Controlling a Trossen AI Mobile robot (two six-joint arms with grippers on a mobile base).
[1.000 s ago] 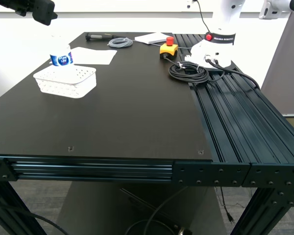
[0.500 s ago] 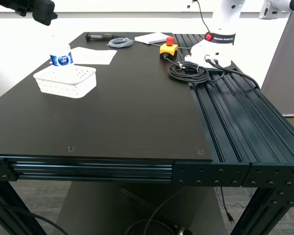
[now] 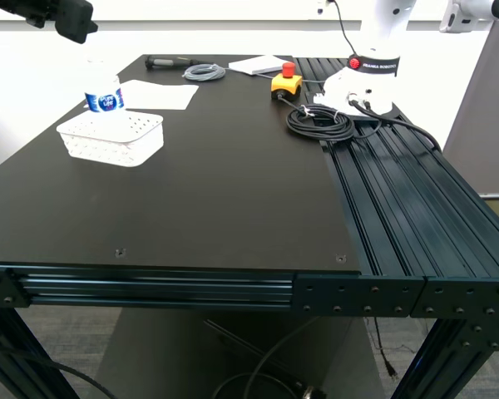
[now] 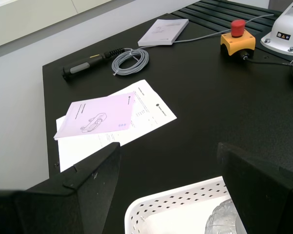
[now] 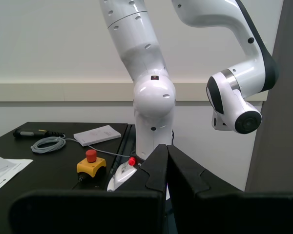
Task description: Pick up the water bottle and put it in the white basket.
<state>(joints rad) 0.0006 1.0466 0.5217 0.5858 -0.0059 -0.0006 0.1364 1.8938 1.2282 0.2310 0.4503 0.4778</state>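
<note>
Bottle (image 3: 104, 98) label blue, wording unreadable.

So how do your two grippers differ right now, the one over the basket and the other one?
My first gripper is open, its fingers spread wide; my second gripper is shut, its fingers pressed together. My first gripper hangs above the white basket and the water bottle; my second gripper is raised and faces a white robot arm, with nothing below it in view. Both hold nothing, and both have black fingers.

Paper sheets (image 3: 160, 94), grey cable coil (image 3: 204, 72), booklet (image 3: 259, 65), yellow emergency-stop button (image 3: 287, 81), black cable bundle (image 3: 320, 121).
</note>
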